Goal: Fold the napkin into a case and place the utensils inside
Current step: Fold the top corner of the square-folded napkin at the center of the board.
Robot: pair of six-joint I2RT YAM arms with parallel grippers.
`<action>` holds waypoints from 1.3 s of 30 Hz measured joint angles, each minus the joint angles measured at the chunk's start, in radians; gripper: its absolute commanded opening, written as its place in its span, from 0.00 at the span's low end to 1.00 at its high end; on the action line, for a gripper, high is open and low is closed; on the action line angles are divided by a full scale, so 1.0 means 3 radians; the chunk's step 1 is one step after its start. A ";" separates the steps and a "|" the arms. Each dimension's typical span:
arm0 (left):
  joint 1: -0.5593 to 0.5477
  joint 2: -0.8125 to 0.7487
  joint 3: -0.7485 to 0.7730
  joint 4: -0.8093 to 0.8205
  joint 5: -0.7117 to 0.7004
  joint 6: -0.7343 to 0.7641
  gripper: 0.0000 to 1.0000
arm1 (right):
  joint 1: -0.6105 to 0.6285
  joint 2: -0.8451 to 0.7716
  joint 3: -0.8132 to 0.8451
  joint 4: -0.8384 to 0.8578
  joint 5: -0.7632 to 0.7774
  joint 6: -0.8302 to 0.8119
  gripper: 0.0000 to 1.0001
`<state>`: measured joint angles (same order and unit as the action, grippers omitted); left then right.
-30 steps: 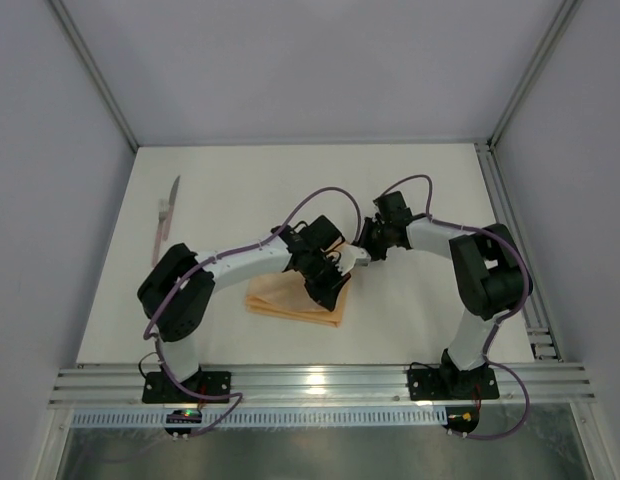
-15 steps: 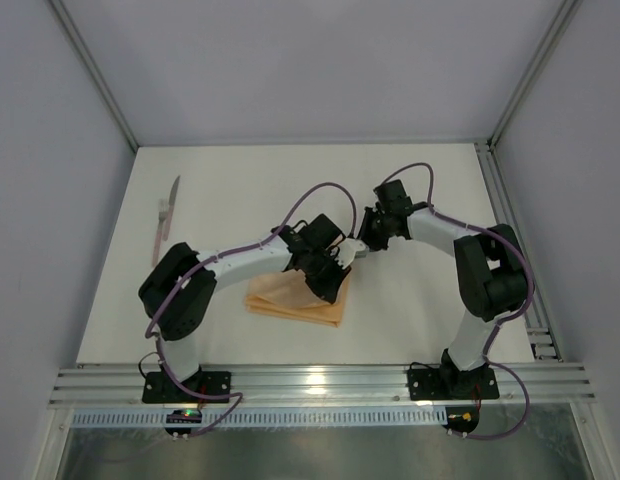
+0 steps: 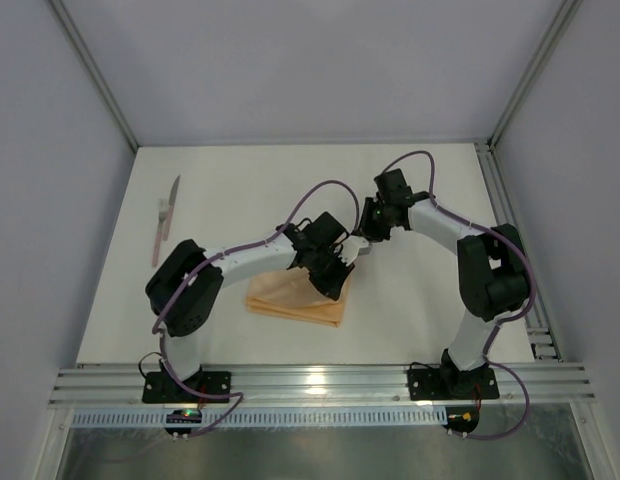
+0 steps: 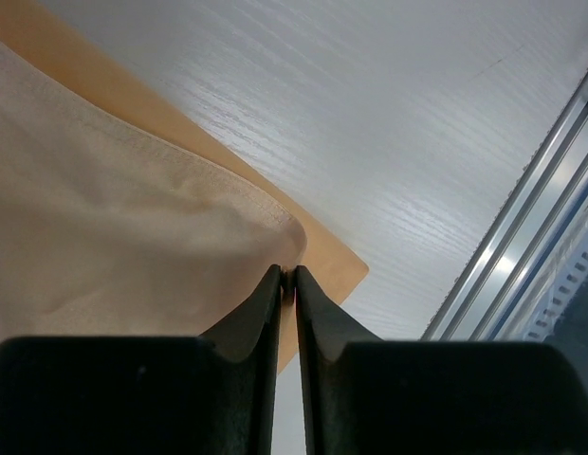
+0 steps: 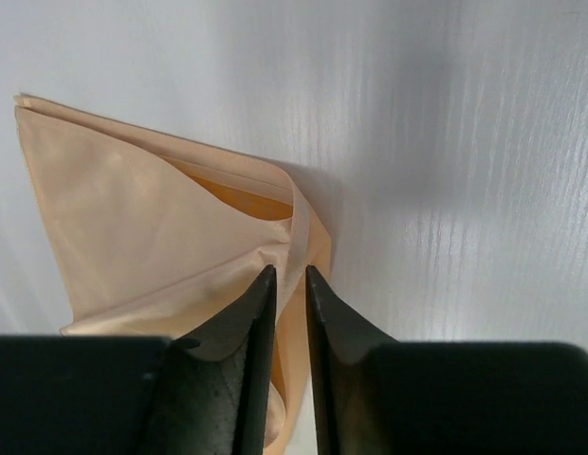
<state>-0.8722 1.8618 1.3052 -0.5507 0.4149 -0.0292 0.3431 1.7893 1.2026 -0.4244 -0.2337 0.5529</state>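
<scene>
Top view only: utensil (image 3: 167, 216) far left on table (image 3: 440, 300), well apart from napkin (image 3: 290, 300), front centre. Wrist views: left gripper (image 4: 287, 275) pinches napkin's upper-layer corner; right gripper (image 5: 287, 273) nips raised fold. Both arms bent inward, wrists near each other.

- In the top view, the upper right corner of the napkin (image 3: 290, 305) lies hidden under the left gripper (image 3: 340, 268).
- The utensils (image 3: 166, 218), at upper left, are too small to count (one blade shows).
- In the left wrist view, the napkin runs off the left and top edges. Whether the nearly closed jaws pinch it is unclear.
- In the right wrist view, the right gripper (image 5: 289, 275) covers the napkin's lower fold at the bottom edge, so a grip cannot be confirmed.
</scene>
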 measured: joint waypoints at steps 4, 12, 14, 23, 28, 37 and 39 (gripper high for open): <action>0.0000 0.0070 0.0000 0.0000 -0.0001 0.0000 0.13 | 0.0000 0.0017 0.0039 -0.0071 -0.0005 -0.0023 0.34; 0.0000 0.0107 0.0000 0.0000 0.0000 0.0009 0.14 | 0.0000 0.0221 0.0121 -0.0103 -0.0104 -0.0023 0.31; 0.0000 0.0120 0.0000 0.0000 0.0001 0.0009 0.14 | 0.0000 0.0292 0.0142 -0.0116 -0.0126 -0.0019 0.26; 0.0000 0.0165 -0.0001 -0.0004 0.0004 0.0023 0.14 | 0.0000 0.0379 0.0175 -0.0178 -0.0132 0.0005 0.11; 0.0000 0.0187 -0.0051 -0.0001 0.0017 0.0038 0.14 | -0.0011 0.0379 0.0238 -0.0184 -0.0145 0.0033 0.10; 0.0000 0.0188 -0.0141 0.0000 0.0017 0.0128 0.14 | -0.0121 0.0511 0.0276 -0.0173 -0.0300 0.0159 0.20; 0.0000 0.0188 -0.0141 0.0000 0.0017 0.0134 0.14 | -0.0128 0.0543 0.0281 -0.0153 -0.0326 0.0173 0.24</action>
<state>-0.8722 1.9182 1.2629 -0.5507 0.4198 0.0109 0.3046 1.9522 1.2869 -0.4702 -0.3313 0.6048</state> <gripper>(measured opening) 0.137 0.201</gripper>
